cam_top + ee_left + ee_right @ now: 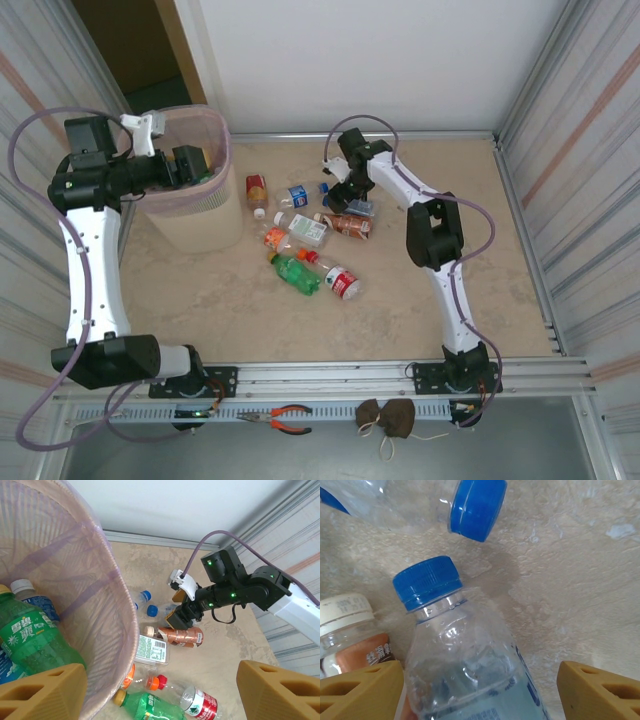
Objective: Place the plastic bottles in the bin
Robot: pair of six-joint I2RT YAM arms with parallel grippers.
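Observation:
The pale-pink bin (222, 150) stands at the back left. In the left wrist view a green bottle (31, 641) and a clear white-capped one (29, 596) lie inside the bin (102, 597). My left gripper (200, 163) hovers over its rim, open and empty (160, 672). Several plastic bottles lie on the floor to the bin's right: a green one (297, 275), a red-labelled clear one (342, 283) and a copper-labelled one (350, 225). My right gripper (348, 200) is down among them, open, its fingers either side of a clear blue-capped bottle (465, 665), with a gap at the right finger (600, 690).
A second blue-capped bottle (470, 507) lies just beyond the one between my right fingers. A small red-labelled bottle (256, 188) lies close to the bin. Corrugated walls close in both sides. Pliers (285, 417) lie on the front rail.

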